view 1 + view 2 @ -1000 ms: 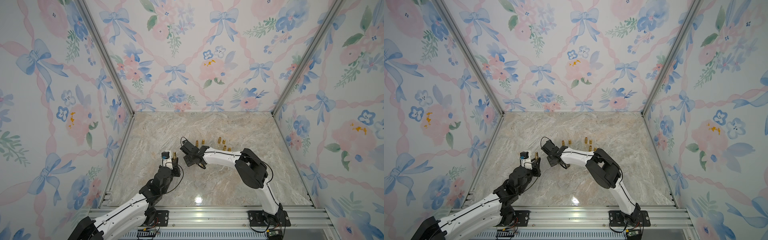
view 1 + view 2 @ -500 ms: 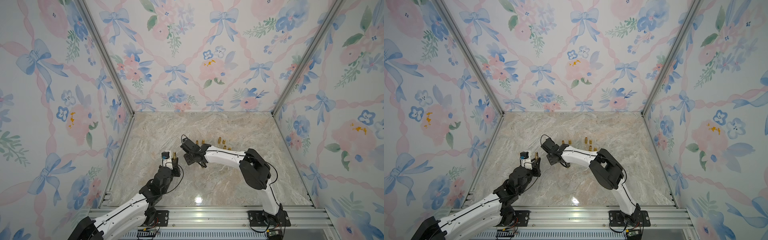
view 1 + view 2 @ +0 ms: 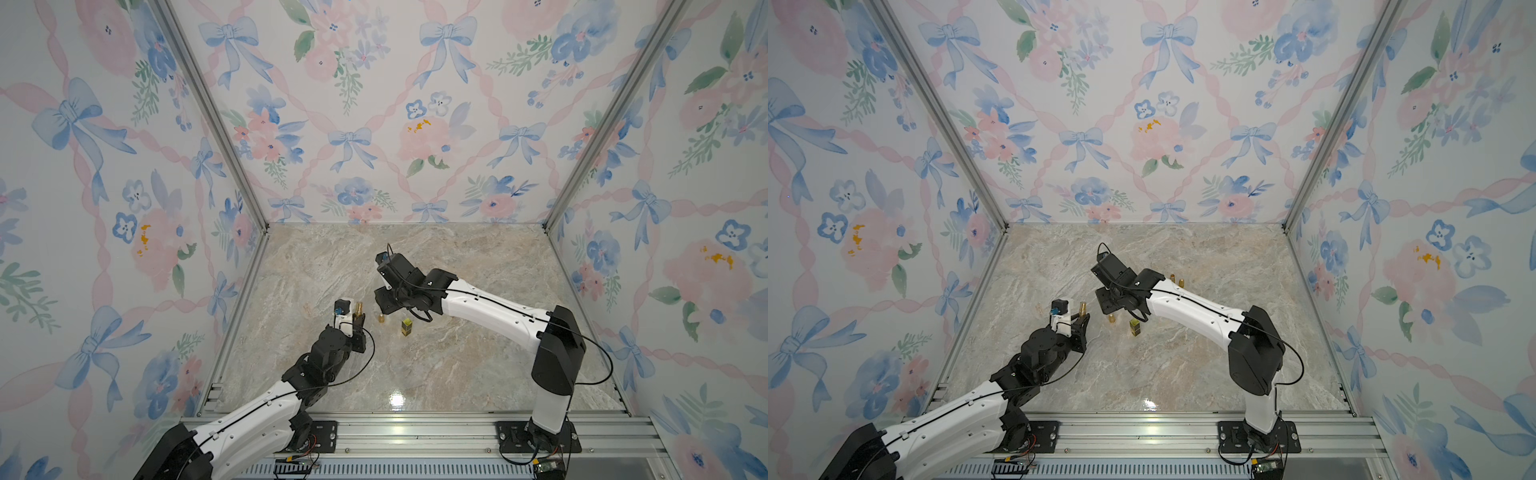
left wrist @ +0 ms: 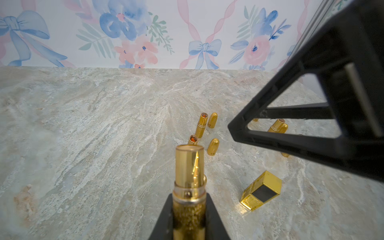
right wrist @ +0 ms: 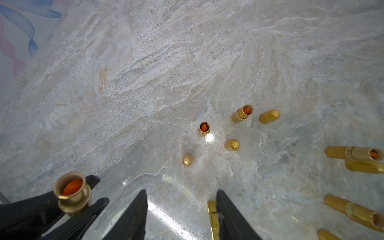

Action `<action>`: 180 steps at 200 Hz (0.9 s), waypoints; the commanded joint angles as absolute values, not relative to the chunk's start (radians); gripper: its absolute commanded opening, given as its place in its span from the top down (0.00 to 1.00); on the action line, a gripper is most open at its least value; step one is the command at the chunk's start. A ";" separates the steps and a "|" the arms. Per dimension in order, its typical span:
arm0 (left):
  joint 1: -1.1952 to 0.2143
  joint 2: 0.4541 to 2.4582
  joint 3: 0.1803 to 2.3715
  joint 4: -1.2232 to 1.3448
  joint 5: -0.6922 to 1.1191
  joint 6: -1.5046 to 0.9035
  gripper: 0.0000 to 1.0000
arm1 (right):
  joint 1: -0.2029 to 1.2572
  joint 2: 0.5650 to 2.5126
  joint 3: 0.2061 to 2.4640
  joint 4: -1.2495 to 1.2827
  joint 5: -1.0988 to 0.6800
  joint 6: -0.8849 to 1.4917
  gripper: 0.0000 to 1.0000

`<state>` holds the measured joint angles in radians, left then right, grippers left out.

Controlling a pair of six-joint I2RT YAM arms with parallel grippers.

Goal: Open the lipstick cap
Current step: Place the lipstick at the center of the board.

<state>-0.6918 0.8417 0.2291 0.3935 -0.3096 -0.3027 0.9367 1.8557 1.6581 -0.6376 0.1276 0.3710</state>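
The uncapped lipstick is pinched by the left gripper; its cap rests on the table well below the spread, empty right gripper. The cap could be knocked aside if those fingers come down on it.

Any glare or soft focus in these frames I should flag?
In both top views: one glare spot on the marble floor near the front rail. Right wrist view: brighter glare patches on the floor, and the held lipstick at the frame edge is soft. Left wrist view: no floor glare, lipstick sharp.
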 commanded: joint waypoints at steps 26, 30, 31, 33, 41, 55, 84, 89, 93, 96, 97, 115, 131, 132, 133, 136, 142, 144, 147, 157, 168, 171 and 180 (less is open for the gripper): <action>-0.686 0.907 0.273 0.469 -0.163 -0.193 1.00 | 0.914 1.754 1.663 -0.805 -0.081 0.400 0.43; -0.686 0.914 0.277 0.470 -0.155 -0.188 1.00 | 0.914 1.751 1.663 -0.811 -0.101 0.400 0.42; -0.687 0.916 0.278 0.470 -0.153 -0.187 1.00 | 0.914 1.751 1.662 -0.812 -0.105 0.400 0.42; -0.687 0.919 0.280 0.472 -0.150 -0.186 1.00 | 0.914 1.748 1.661 -0.815 -0.114 0.401 0.42; -0.687 0.931 0.288 0.474 -0.136 -0.178 1.00 | 0.913 1.739 1.650 -0.817 -0.142 0.411 0.42; -0.687 0.953 0.295 0.480 -0.112 -0.162 1.00 | 0.912 1.713 1.611 -0.786 -0.191 0.431 0.42; -0.687 0.974 0.302 0.501 -0.050 -0.135 1.00 | 0.913 1.682 1.553 -0.713 -0.264 0.470 0.41; -0.688 0.973 0.300 0.504 -0.039 -0.134 1.00 | 0.913 1.682 1.551 -0.708 -0.267 0.475 0.41; -0.687 0.973 0.301 0.507 -0.030 -0.131 1.00 | 0.913 1.680 1.547 -0.700 -0.273 0.480 0.41; -0.687 0.974 0.301 0.508 -0.023 -0.128 1.00 | 0.912 1.680 1.543 -0.693 -0.278 0.485 0.41; -0.687 0.974 0.301 0.509 -0.020 -0.128 1.00 | 0.912 1.680 1.543 -0.693 -0.278 0.485 0.41; -0.687 0.974 0.298 0.514 0.018 -0.114 1.00 | 0.912 1.672 1.516 -0.629 -0.319 0.515 0.41; -0.689 0.976 0.298 0.518 0.035 -0.112 1.00 | 0.910 1.672 1.512 -0.600 -0.324 0.529 0.41; -0.689 0.976 0.298 0.518 0.036 -0.112 1.00 | 0.910 1.672 1.512 -0.598 -0.324 0.528 0.41; -0.690 0.976 0.298 0.518 0.036 -0.113 1.00 | 0.911 1.672 1.512 -0.598 -0.324 0.529 0.41; -0.689 0.976 0.296 0.519 0.037 -0.112 1.00 | 0.909 1.672 1.511 -0.594 -0.324 0.530 0.41; -0.690 0.973 0.297 0.520 0.037 -0.112 1.00 | 0.910 1.674 1.511 -0.588 -0.321 0.532 0.41; -0.690 0.974 0.297 0.520 0.037 -0.112 1.00 | 0.910 1.674 1.512 -0.588 -0.318 0.532 0.41; -0.690 0.973 0.297 0.519 0.036 -0.112 1.00 | 0.910 1.677 1.513 -0.591 -0.313 0.532 0.41; -0.690 0.967 0.296 0.520 0.030 -0.113 1.00 | 0.906 1.680 1.518 -0.614 -0.281 0.530 0.41; -0.690 0.959 0.295 0.520 0.026 -0.114 1.00 | 0.897 1.680 1.514 -0.623 -0.273 0.534 0.41; -0.691 0.956 0.293 0.519 0.027 -0.114 1.00 | 0.894 1.680 1.509 -0.623 -0.274 0.539 0.41; -0.690 0.948 0.291 0.519 0.022 -0.116 1.00 | 0.885 1.678 1.497 -0.616 -0.278 0.558 0.42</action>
